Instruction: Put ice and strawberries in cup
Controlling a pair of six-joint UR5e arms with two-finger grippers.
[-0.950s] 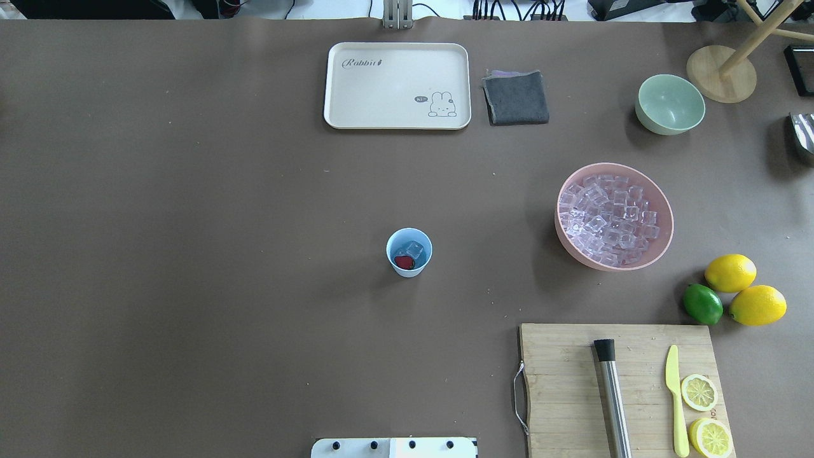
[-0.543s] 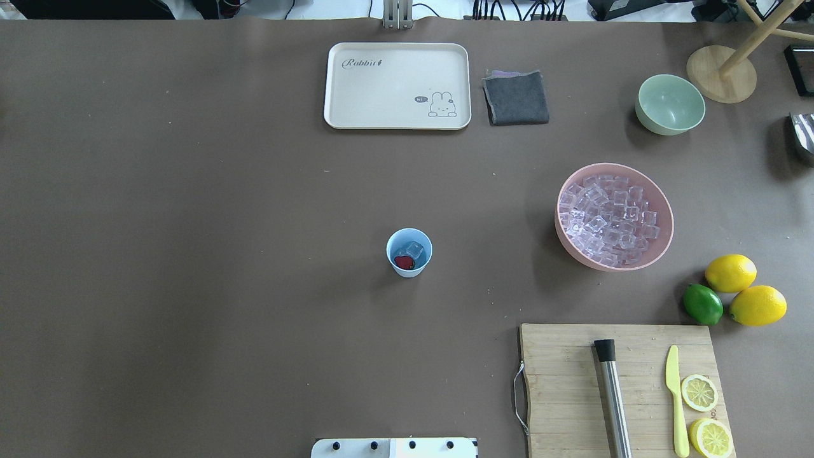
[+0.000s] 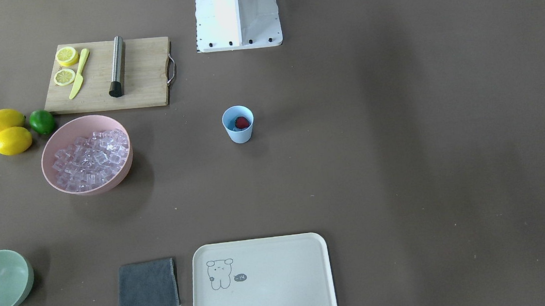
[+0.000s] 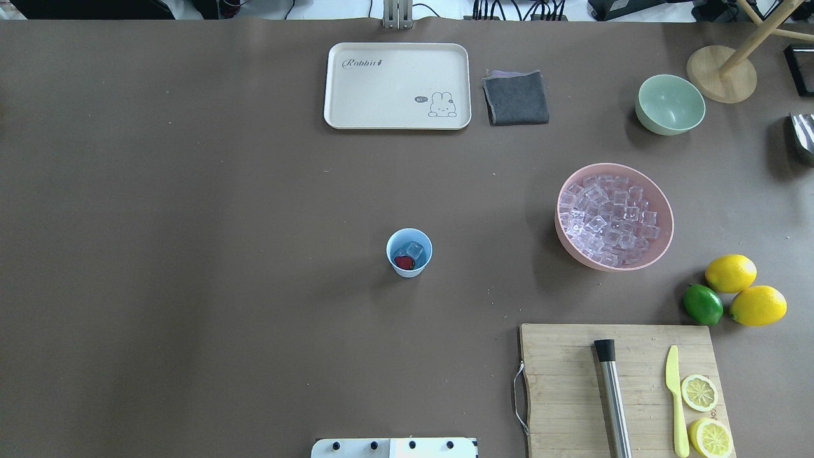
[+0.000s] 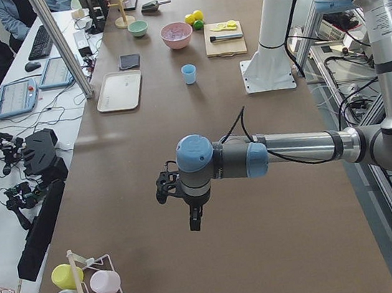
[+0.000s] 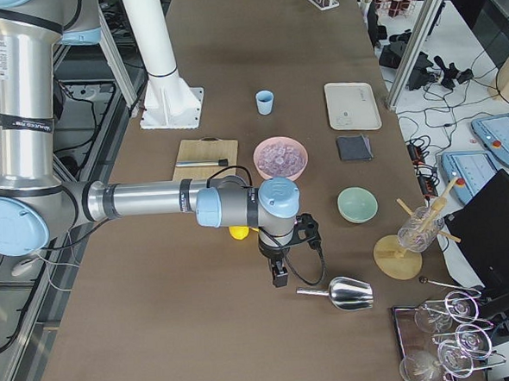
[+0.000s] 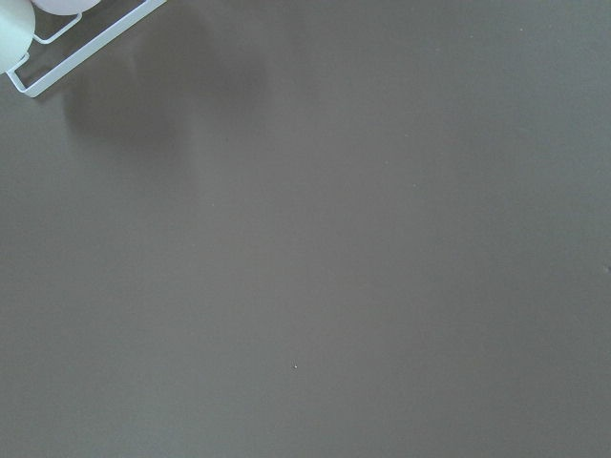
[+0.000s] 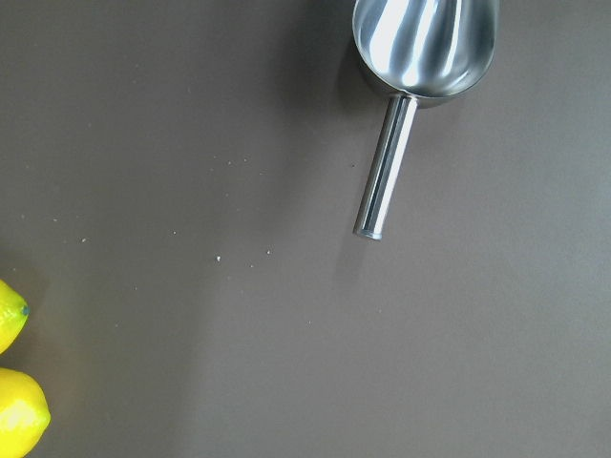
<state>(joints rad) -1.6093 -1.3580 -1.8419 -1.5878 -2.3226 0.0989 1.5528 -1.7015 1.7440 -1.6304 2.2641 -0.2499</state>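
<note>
Centrally on the table stands the cup, upright, with the strawberry and a cube of ice side by side inside it. More ice fills the pink bowl, well apart toward the robot's right. The left gripper hangs over bare table at one end, the right gripper at the other near a steel scoop; whether their fingers are open or closed I cannot tell.

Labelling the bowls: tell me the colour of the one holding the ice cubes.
The bowl is pink; the overhead view shows it best.
</note>
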